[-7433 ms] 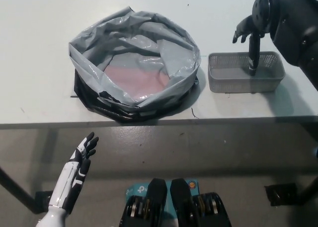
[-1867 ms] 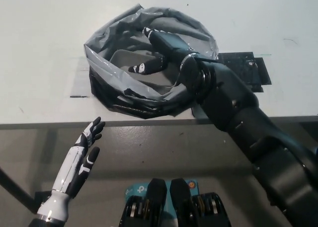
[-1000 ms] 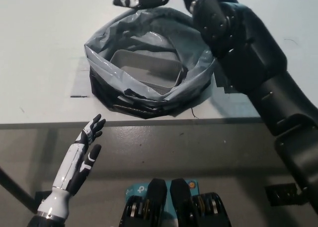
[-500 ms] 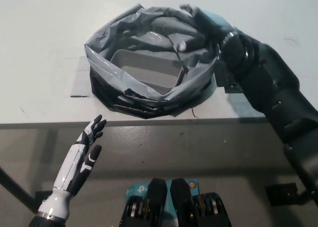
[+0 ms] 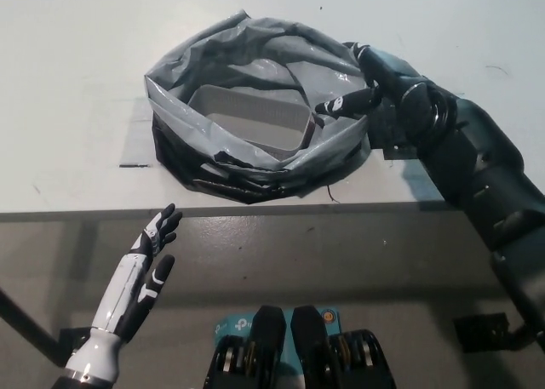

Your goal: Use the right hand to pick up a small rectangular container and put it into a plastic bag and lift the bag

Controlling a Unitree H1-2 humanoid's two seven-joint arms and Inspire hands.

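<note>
**A:** Where's the black right robot hand (image 5: 368, 81) from where you stand?

**B:** At the right side of the plastic bag (image 5: 255, 108), up against the rim. One finger (image 5: 345, 105) reaches inward over the rim toward the middle of the bag, and the rest of the hand lies along the bag's outer right wall.

**A:** Has it got hold of the plastic?

**B:** I cannot tell. The hand sits right on the rim, but the folds hide whether anything is pinched. It isn't carrying anything that I can see.

**A:** And the small rectangular container (image 5: 251, 117)?

**B:** Inside the bag, lying on its bottom, a light grey box with its open side up. The bag's crumpled grey walls stand around it on all sides, with the black outer skin of the bag showing along the near edge.

**A:** What's the bag on?

**B:** A white table (image 5: 77, 82), close to its near edge. Just right of the bag, partly under the black arm, there's a dark flat patch (image 5: 393, 138) on the tabletop.

**A:** The other hand?

**B:** The white left robot hand (image 5: 140, 274) rests low, off the table's near edge, left of the bag, fingers spread and holding nothing.
</note>
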